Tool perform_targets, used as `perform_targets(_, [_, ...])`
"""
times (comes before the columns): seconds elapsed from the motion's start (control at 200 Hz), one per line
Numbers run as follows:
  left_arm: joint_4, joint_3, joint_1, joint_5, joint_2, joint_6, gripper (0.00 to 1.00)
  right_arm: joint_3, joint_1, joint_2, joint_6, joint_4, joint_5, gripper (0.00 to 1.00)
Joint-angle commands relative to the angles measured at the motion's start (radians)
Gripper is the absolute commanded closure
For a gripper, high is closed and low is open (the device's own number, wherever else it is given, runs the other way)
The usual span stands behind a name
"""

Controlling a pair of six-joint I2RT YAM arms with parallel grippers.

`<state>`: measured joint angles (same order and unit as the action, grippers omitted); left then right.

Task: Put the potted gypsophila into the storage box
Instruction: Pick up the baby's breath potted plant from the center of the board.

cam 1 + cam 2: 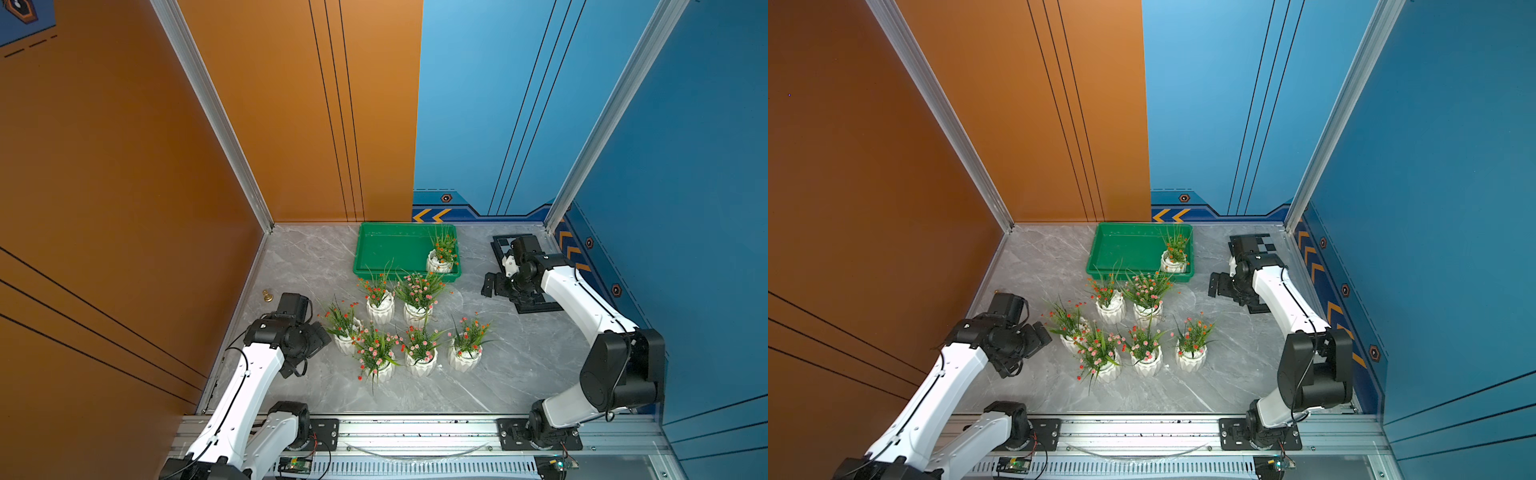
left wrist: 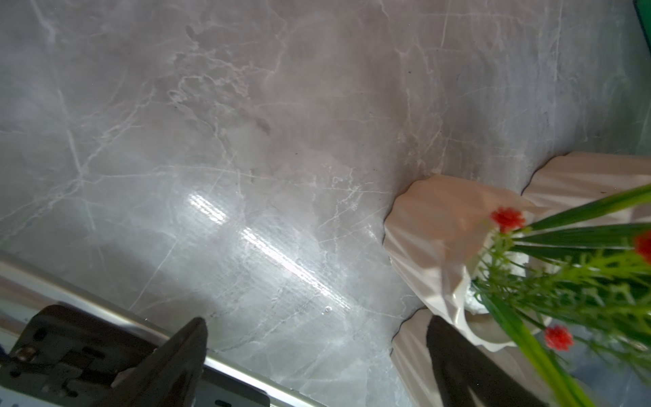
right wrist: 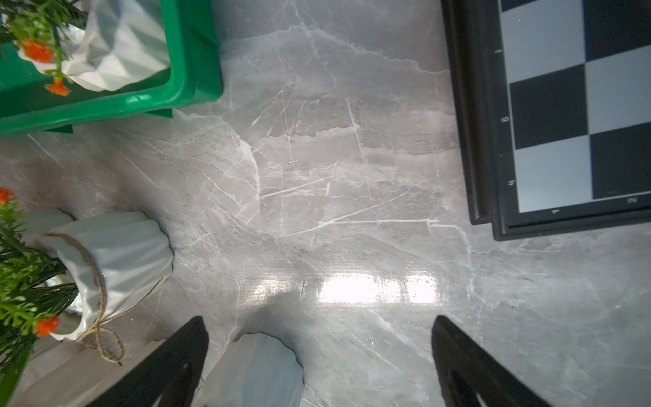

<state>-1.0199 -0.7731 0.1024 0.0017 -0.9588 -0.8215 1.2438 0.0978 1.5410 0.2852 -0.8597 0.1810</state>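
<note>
The green storage box point(image 1: 390, 249) point(image 1: 1125, 249) stands at the back of the marble table, with one potted gypsophila point(image 1: 439, 261) point(image 1: 1173, 262) in its near right corner. Several more white ribbed pots of gypsophila point(image 1: 417, 311) point(image 1: 1147, 312) cluster in front of it. My left gripper point(image 1: 321, 337) point(image 2: 317, 352) hangs open beside the leftmost pot point(image 1: 345, 340) point(image 2: 433, 239), nothing between its fingers. My right gripper point(image 1: 489, 286) point(image 3: 318, 352) is open above the table, right of the box. A pot's side point(image 3: 257, 370) shows low between its fingers, untouched.
A black-and-white chequered board point(image 1: 536, 305) point(image 3: 563, 105) lies at the right under the right arm. A small brass object point(image 1: 268, 296) sits by the left wall. A twine-tied pot point(image 3: 105, 260) and the box corner point(image 3: 190, 70) lie near the right gripper.
</note>
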Motion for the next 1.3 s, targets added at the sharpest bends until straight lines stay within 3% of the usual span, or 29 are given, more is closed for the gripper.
perform_targets(0.0, [0.074, 0.012, 0.041, 0.027, -0.029, -0.026, 0.02, -0.009, 0.000, 0.013, -0.001, 0.014, 0.011, 0.00])
perform_targets(0.265, [0.133, 0.007, 0.120, 0.004, -0.114, -0.051, 0.03, 0.001, 0.000, 0.023, -0.002, 0.017, 0.006, 0.00])
perform_targets(0.921, [0.202, 0.012, 0.164, -0.025, -0.201, -0.065, 0.12, -0.004, -0.004, 0.033, -0.010, 0.023, -0.001, 0.00])
perform_targets(0.946, [0.202, 0.013, 0.164, -0.026, -0.204, -0.064, 0.18, -0.004, -0.004, 0.033, -0.010, 0.022, -0.002, 0.00])
perform_targets(1.066, [0.209, 0.012, 0.169, -0.029, -0.217, -0.064, 0.20, -0.007, -0.007, 0.031, -0.010, 0.025, -0.002, 0.00])
perform_targets(1.296, [0.211, 0.000, 0.174, -0.035, -0.230, -0.061, 0.32, -0.013, -0.009, 0.033, -0.013, 0.027, 0.000, 0.00])
